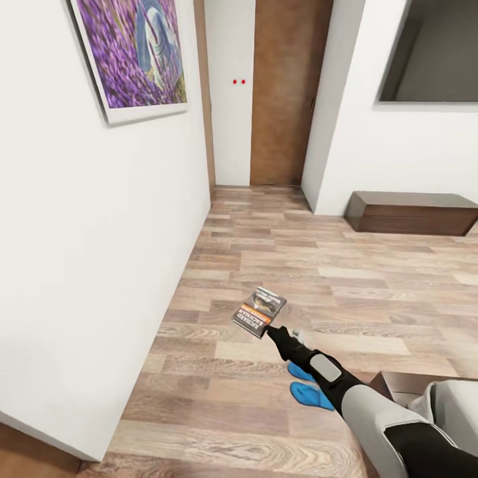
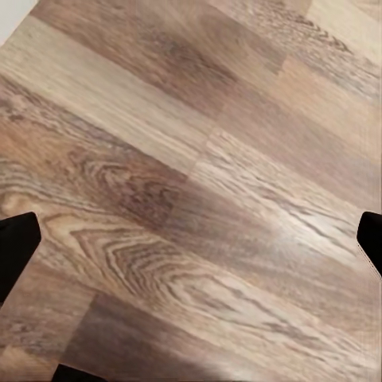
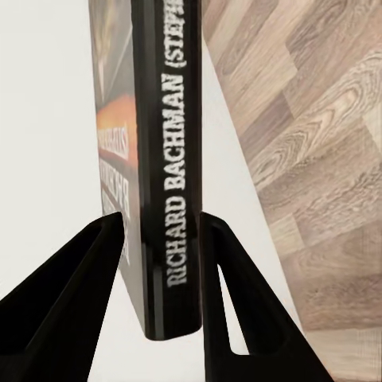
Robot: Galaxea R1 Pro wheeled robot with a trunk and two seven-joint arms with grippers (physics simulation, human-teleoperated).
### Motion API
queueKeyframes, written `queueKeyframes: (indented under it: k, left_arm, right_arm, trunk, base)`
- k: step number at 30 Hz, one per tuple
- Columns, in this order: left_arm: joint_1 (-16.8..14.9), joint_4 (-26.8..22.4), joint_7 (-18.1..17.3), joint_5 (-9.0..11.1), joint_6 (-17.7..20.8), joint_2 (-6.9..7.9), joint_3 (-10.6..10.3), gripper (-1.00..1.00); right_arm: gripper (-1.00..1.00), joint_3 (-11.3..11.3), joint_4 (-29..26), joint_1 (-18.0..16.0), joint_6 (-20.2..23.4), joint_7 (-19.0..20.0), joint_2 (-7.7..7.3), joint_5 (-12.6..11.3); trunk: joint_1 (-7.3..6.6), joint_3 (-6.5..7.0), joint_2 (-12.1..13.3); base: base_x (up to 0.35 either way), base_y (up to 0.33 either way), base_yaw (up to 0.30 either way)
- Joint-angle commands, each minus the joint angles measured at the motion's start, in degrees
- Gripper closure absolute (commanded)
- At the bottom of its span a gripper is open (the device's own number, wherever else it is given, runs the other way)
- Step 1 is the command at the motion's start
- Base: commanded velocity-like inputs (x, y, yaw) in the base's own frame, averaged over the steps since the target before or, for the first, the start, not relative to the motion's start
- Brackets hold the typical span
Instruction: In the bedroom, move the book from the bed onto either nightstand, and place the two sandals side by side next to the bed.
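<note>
The book [image 1: 259, 311] is clamped in the right gripper [image 1: 271, 330] and held out in the air over the wood-plank floor [image 1: 279, 265], close to the white wall [image 1: 93, 252]. In the right wrist view the black fingers [image 3: 227, 310] are seen pressed on both faces of the book [image 3: 163, 183], spine toward the camera. White spine lettering is read as "RICHARD BACHMAN", followed by "(STEPH", cut off at the frame edge. An orange band is seen on the cover; cover text is too oblique to be read there.

The two blue sandals [image 1: 309, 388] are seen on the floor under the right forearm, partly hidden by it, near the bed corner [image 1: 405, 385].

The left gripper [image 2: 191, 247] is spread wide, nothing between its fingertips [image 2: 16, 243], with bare floor planks below.

A framed purple picture [image 1: 133, 53] is hung on the wall; a low dark cabinet [image 1: 411, 212] is set against the wall below a TV screen.
</note>
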Motion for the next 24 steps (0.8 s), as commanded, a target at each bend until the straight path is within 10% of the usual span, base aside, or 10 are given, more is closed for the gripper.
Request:
queueKeyframes:
  k: [1, 24]
  left_arm:
    - [-0.04, 0.07, -0.20, 0.61, -0.20, 0.03, -0.47, -1.00]
    - [-0.04, 0.07, -0.19, 0.64, -0.20, 0.03, -0.29, -1.00]
  right_arm:
    - [1.00, 0.39, 0.02, -0.03, 0.16, 0.17, -0.12, -0.70]
    - [1.00, 0.35, 0.07, 0.00, 0.15, 0.63, -0.50, -0.71]
  trunk:
    - [0.01, -0.04, -0.02]
    - [0.01, -0.04, -0.02]
  base:
    - [0.210, 0.015, 0.000]
    - [0.211, 0.125, -0.126]
